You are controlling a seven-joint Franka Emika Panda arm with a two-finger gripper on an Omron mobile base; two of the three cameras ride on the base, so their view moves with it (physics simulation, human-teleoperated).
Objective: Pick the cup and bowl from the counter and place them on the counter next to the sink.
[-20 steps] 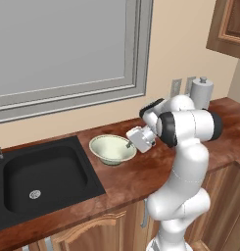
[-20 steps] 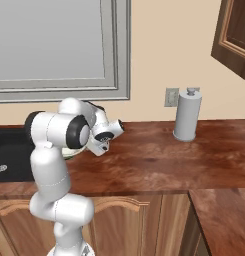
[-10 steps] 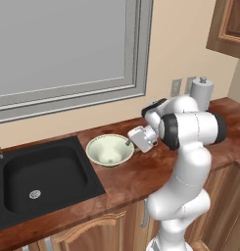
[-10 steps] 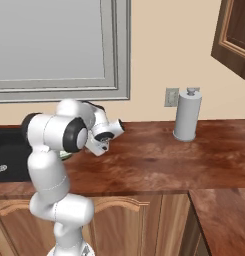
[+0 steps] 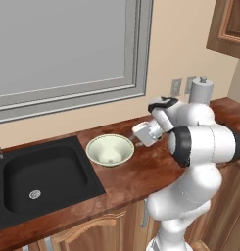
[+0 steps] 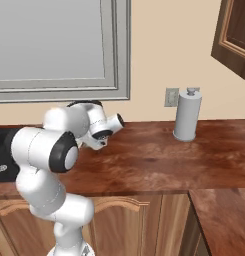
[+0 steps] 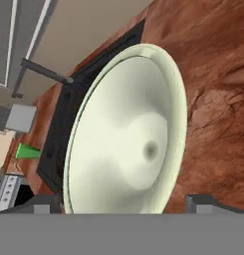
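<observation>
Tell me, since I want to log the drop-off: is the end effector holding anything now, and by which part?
Nothing is held. The end effector is open, and the bowl sits on the counter beside the sink.

Even, bright rendered light; soft shadows, coarse pixelated textures.

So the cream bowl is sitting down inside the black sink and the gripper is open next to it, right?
Not quite. The bowl sits on the counter beside the sink, as the left base view shows. The gripper is open next to it.
</observation>
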